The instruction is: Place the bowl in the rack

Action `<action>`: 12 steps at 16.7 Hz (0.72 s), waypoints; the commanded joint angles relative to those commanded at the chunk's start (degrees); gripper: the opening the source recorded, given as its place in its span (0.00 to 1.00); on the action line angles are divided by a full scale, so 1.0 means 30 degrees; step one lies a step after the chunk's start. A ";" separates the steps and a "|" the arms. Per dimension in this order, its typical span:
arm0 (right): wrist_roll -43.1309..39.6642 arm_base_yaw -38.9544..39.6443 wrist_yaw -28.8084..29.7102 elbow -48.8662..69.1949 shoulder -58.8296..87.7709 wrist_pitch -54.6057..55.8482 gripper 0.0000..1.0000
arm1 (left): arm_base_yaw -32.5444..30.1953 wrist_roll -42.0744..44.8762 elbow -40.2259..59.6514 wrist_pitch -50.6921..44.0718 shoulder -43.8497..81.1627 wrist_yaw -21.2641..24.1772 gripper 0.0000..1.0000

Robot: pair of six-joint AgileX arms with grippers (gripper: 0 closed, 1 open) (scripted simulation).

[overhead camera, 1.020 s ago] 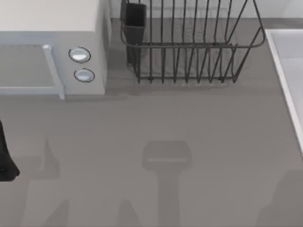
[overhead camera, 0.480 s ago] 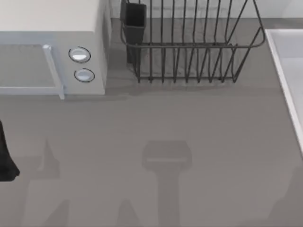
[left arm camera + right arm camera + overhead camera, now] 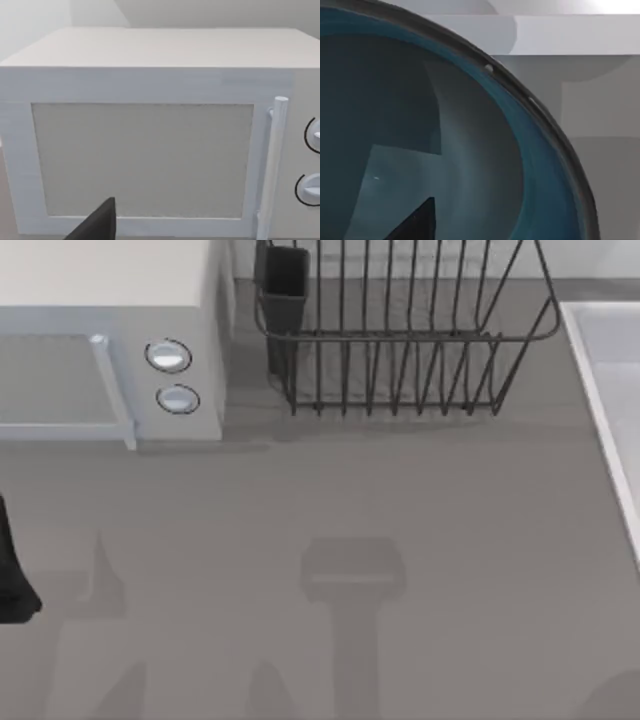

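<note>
Close in front of my right gripper's dark fingertip [image 3: 417, 222] — blue bowl [image 3: 485, 165], interior facing me; grip state: cannot tell. Left gripper's fingertip [image 3: 100, 225] faces the white microwave [image 3: 145, 150] door. Rack [image 3: 400, 340] stands beside that microwave — bowl not in it.

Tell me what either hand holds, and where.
Cannot be told: the right hand's finger sits inside the blue bowl, grip hidden.
</note>
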 joint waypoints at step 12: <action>0.0011 0.0008 0.0002 -0.0681 0.0437 0.0943 0.55 | 0.0000 0.0000 0.0000 0.0000 0.0000 0.0000 1.00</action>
